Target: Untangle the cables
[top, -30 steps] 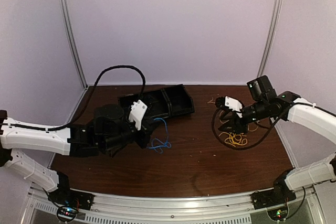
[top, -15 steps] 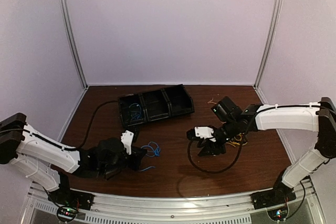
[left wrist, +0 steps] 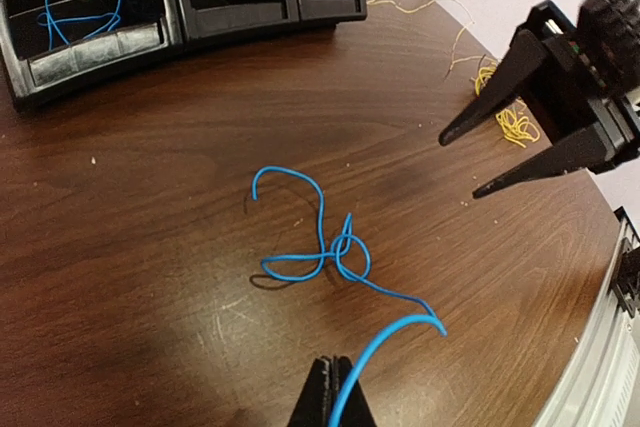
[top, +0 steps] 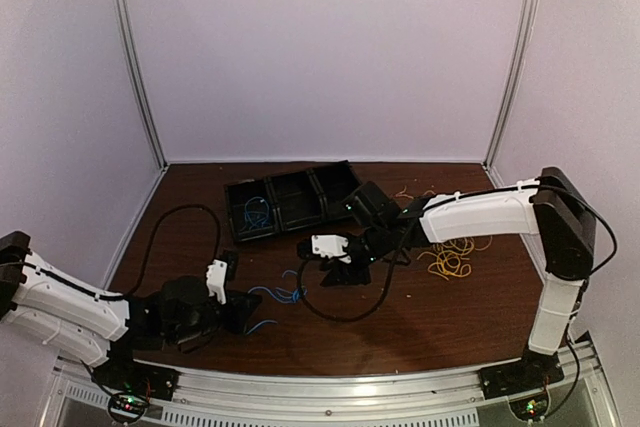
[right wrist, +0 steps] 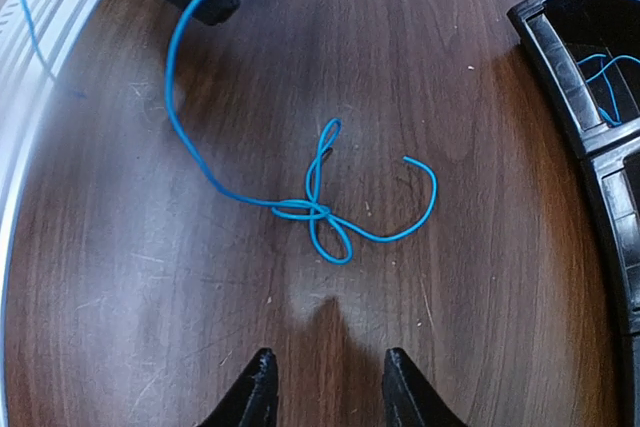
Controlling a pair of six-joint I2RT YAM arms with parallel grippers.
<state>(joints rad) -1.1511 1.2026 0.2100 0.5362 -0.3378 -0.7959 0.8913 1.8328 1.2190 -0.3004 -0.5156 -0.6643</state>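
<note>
The thin blue knotted wire cable (right wrist: 318, 212) lies on the brown wooden surface (right wrist: 480, 277). Left jaws grip its free end. Right jaws, open and empty, face its knot at 12 o'clock.

Both arms wore glossy white shells over black joints: the left arm (top: 60, 297) at lower left of the top view, the right arm (top: 480, 212) across the right. A small white block (top: 216, 280) capped each black wrist. Thick black cable (top: 160, 224) looped off each arm. The right gripper (right wrist: 325, 392) had two black, tapered fingers (right wrist: 262, 392). Tiny coloured lights (top: 125, 405) glowed at the bases.
</note>
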